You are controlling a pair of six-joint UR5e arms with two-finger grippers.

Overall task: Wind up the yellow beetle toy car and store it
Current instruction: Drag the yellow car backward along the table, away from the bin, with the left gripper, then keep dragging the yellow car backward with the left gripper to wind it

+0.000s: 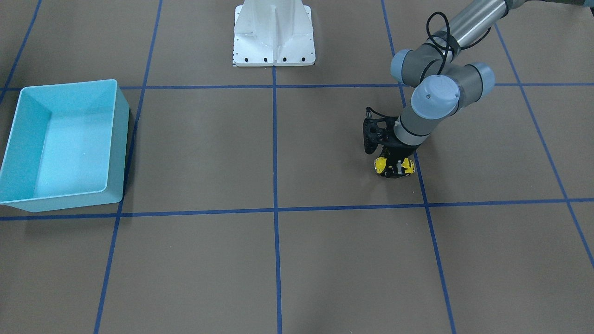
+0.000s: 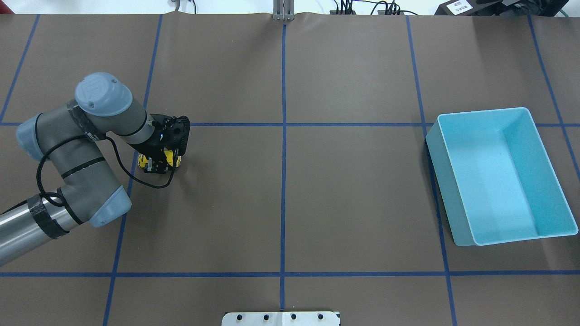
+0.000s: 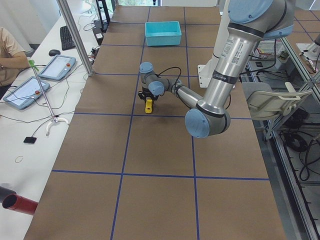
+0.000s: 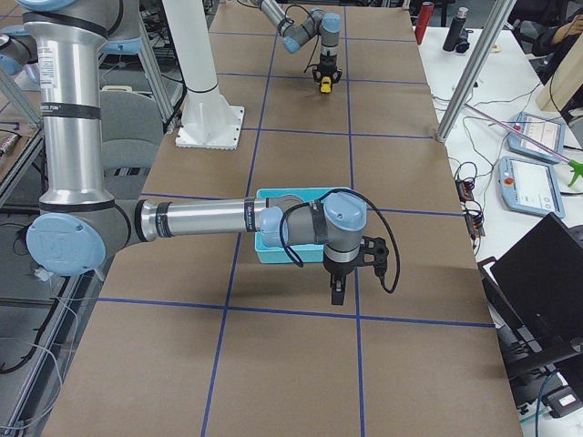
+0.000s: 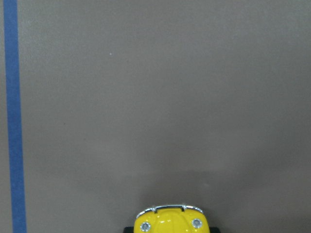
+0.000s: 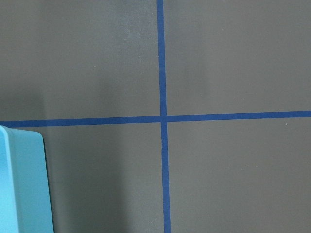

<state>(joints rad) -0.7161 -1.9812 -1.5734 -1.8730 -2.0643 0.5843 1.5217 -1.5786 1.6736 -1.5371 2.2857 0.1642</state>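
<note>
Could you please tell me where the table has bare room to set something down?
The whole middle of the table, between the left gripper holding the yellow beetle toy car and the light blue bin, is bare. The bin's inside is empty too. It is also bare around the car.

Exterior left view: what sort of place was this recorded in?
Probably a robotics lab workcell: a long table papered brown with a blue tape grid, touchscreen pendants on a side bench, and the robot's large left arm reaching over it.
</note>
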